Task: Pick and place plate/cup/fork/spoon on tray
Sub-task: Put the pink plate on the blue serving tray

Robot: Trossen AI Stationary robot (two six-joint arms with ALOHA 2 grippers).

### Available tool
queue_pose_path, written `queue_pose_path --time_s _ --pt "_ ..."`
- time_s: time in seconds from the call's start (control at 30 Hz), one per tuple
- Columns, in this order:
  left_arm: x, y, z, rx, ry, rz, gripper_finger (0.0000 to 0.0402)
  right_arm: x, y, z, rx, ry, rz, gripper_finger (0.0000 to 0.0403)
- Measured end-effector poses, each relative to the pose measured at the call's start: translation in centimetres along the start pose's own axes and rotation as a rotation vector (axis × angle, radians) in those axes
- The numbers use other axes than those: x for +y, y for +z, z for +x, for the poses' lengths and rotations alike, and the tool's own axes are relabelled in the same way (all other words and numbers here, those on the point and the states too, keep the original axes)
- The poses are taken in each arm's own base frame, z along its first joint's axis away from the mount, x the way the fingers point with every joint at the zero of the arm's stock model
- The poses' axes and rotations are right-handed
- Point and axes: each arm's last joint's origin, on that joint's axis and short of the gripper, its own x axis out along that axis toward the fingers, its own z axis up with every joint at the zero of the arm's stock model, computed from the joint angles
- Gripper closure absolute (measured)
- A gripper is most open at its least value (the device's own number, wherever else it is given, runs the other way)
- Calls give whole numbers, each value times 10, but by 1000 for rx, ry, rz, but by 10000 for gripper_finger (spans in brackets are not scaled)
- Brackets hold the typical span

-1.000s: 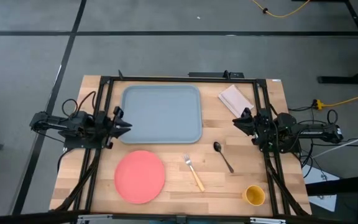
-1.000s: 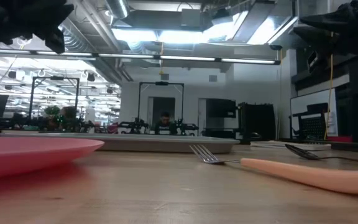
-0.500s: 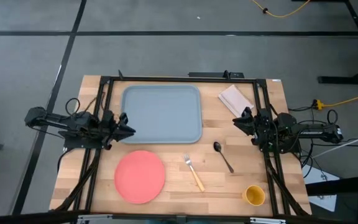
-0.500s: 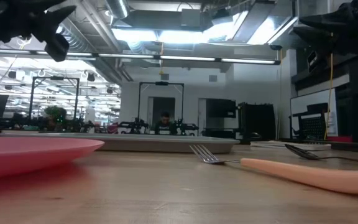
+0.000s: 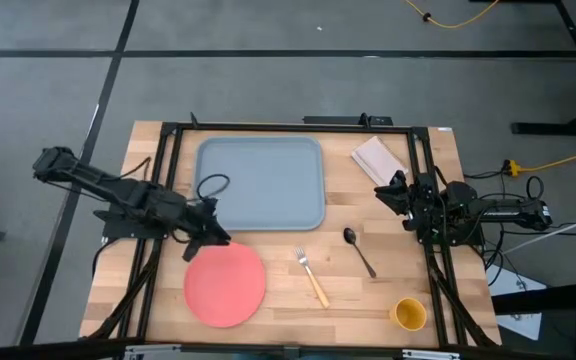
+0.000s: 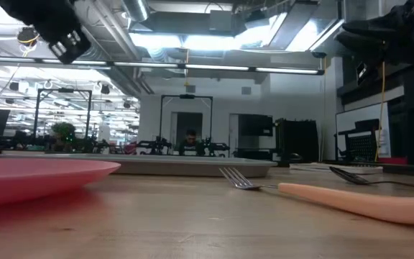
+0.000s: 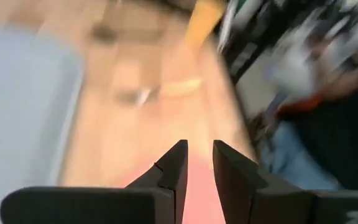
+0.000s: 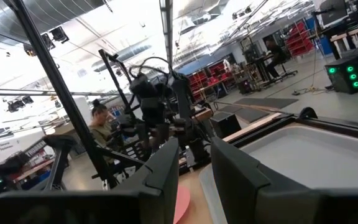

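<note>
The salmon-pink plate lies flat on the table at the near left. The grey-blue tray lies beyond it. The orange-handled fork, the dark spoon and the yellow cup rest on the wood to the right of the plate. My left gripper is open and empty, above the plate's far edge, between plate and tray; its wrist view shows the plate below the fingers. My right gripper is part open and empty, waiting right of the tray.
A white folded napkin lies at the far right, beyond my right gripper. A black frame runs around the table's far and side edges. Bare wood shows between the plate and the fork. A person shows in the room behind.
My left gripper has gone from beside the tray's left edge toward the table's right and near edges, ending over the plate's far edge. It has turned to point toward the near right. Nothing on the table has moved.
</note>
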Motion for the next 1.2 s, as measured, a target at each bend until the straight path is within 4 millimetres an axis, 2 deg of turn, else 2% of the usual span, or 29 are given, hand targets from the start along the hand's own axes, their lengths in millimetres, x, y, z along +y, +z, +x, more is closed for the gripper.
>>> queue_pose_path --time_s 0.1,0.23,0.33,0.47,0.8,1.2 --pt "3 -2 -5 136 166 -124 333 0 -1 0 11 3 0 304" --pt "14 -24 -8 297 354 -395 333 -1 -3 0 35 4 0 304" --pt "18 -41 -4 361 385 -526 333 -1 -3 0 35 5 0 304" --pt "16 -54 2 420 323 -687 333 -1 -3 0 36 6 -2 304" --pt "17 -80 12 472 378 -684 333 -2 -7 0 75 -10 -7 304" --pt "18 -90 26 524 440 -643 333 -1 -7 0 92 39 -3 304"
